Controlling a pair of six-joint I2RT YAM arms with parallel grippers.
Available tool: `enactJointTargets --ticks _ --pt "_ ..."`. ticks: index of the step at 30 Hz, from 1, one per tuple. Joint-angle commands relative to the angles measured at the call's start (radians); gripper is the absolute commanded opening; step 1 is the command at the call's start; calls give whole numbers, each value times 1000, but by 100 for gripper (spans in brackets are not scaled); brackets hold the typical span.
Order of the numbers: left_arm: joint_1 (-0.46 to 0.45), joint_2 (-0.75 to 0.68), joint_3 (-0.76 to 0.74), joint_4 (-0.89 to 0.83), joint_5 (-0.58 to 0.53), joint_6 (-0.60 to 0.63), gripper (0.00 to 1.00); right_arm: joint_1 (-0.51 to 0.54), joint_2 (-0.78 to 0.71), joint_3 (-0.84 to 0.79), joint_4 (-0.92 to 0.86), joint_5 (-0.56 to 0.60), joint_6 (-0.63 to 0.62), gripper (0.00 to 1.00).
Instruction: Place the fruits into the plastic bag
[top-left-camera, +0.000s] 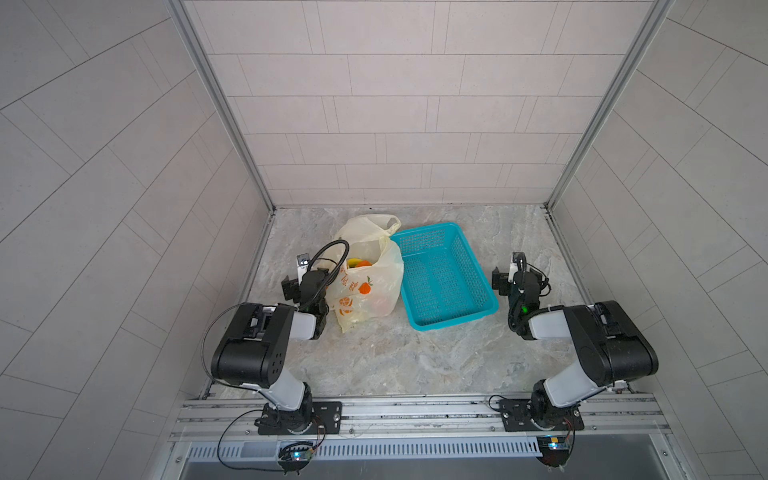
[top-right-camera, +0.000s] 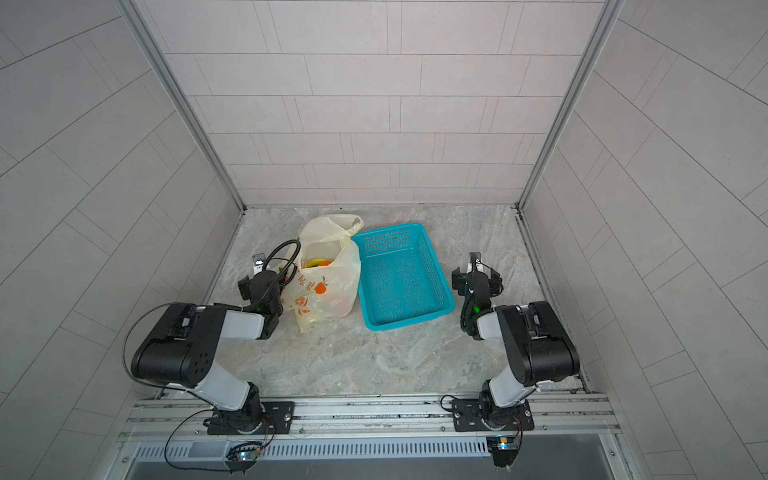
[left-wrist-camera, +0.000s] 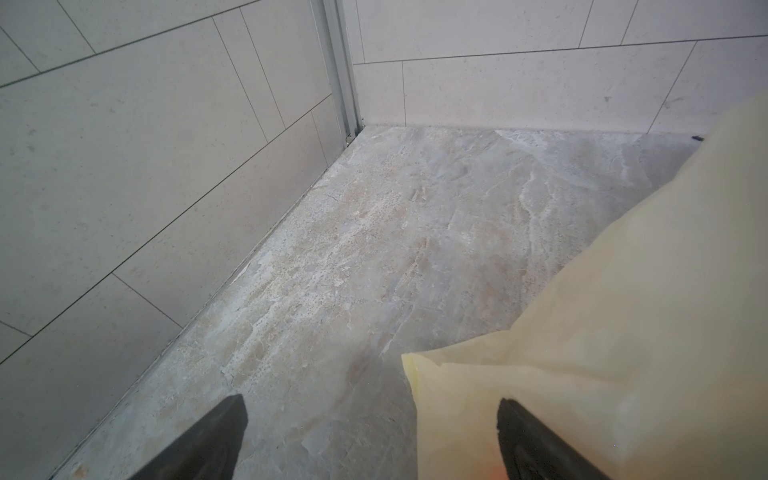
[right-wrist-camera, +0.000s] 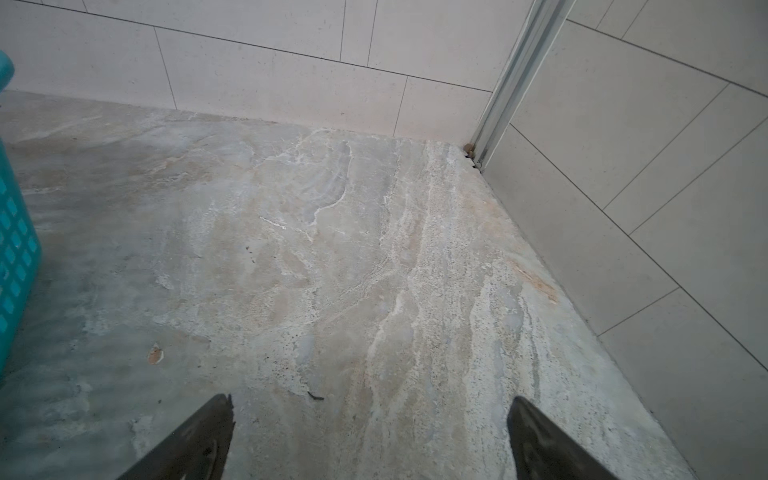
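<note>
The plastic bag (top-left-camera: 374, 286) (top-right-camera: 332, 286) stands on the stone floor, pale yellow with orange fruit prints and its mouth open upward. Fruits lie inside it: a yellow and an orange one (top-left-camera: 360, 262) (top-right-camera: 318, 262) show at the mouth, and a reddish one shows faintly through the lower side. My left gripper (top-left-camera: 305, 282) (left-wrist-camera: 372, 415) is open right beside the bag's left side. One of its fingers (left-wrist-camera: 523, 432) rests against the bag (left-wrist-camera: 623, 291), and it grips nothing. My right gripper (top-left-camera: 519, 277) (right-wrist-camera: 372, 407) is open over bare floor, to the right of the basket.
A teal mesh basket (top-left-camera: 444, 278) (top-right-camera: 401, 278) (right-wrist-camera: 12, 249) sits empty between the bag and my right gripper, touching the bag. Tiled walls close in the floor at the left, right and back. The arm bases stand on a metal rail (top-left-camera: 415, 415) at the front.
</note>
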Motion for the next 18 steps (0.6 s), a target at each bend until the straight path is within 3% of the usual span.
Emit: enactJointTargets --ticks 1,5,18 --pt "-20 10 -20 79 -12 25 100 -1 13 -15 51 -41 -12 99" --pt "-67 30 -53 181 -83 67 100 -1 14 -14 53 -41 -12 99" --pt "-50 28 -28 120 -55 50 100 -1 13 -14 53 -40 -13 99"
